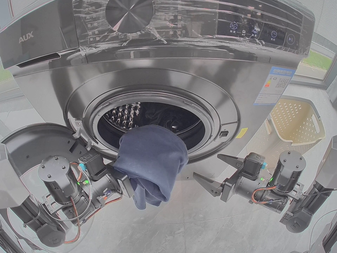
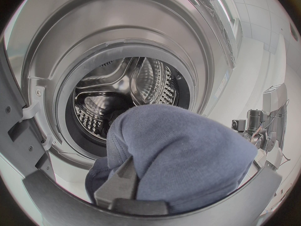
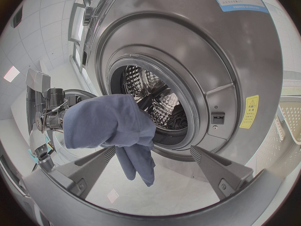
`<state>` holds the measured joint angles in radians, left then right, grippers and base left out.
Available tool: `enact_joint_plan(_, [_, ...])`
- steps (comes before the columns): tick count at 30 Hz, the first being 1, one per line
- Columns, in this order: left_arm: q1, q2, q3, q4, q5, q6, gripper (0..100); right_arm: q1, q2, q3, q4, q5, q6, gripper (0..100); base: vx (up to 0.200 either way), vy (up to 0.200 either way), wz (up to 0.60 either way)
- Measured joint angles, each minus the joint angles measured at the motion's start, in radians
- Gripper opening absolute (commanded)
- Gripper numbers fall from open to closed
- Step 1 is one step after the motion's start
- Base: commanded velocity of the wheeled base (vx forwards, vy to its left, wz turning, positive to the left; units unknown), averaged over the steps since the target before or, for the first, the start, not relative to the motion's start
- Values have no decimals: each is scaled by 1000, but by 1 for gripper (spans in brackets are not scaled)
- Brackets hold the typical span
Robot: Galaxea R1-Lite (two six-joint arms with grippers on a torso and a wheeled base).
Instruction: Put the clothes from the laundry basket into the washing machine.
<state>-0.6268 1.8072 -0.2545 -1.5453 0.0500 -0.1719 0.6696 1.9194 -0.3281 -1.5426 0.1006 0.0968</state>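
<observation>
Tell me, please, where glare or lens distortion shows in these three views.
Head view: the crinkled clear film on the grey washing machine glints, and its front bows. Left wrist view: black corners, highlights on the perforated steel drum. Right wrist view: black corners, white ceiling tiles curving.

Head looks down; wrists close, sharing washing machine drum [image 1: 123, 115].

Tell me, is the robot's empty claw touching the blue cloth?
Apart. The head view shows the open right gripper beside the blue cloth, with a clear gap between them.
</observation>
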Motion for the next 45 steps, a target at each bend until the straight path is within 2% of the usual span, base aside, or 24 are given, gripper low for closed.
enact_joint_plan(9, [-30, 24, -19, 0, 4, 1, 0, 17, -9, 3, 0, -3, 0, 100, 0, 0, 0])
enact_joint_plan(15, [-34, 75, -92, 0, 9, 2, 0, 45, -18, 4, 1, -24, 7, 100, 0, 0, 0])
enact_joint_plan(21, [-20, 167, -193, 0, 5, 36, 0, 63, -24, 4, 1, -29, 13, 100, 0, 0, 0])
enact_joint_plan(24, [-12, 211, -239, 0, 2, 43, 0, 66, -26, 4, 0, -29, 14, 100, 0, 0, 0])
enact_joint_plan(33, [29, 345, -412, 0, -1, 40, 0, 70, -32, 8, 1, -29, 14, 100, 0, 0, 0])
enact_joint_plan(45, [88, 521, -713, 17, 11, 38, 0, 107, -33, 24, 1, -30, 15, 100, 0, 0, 0])
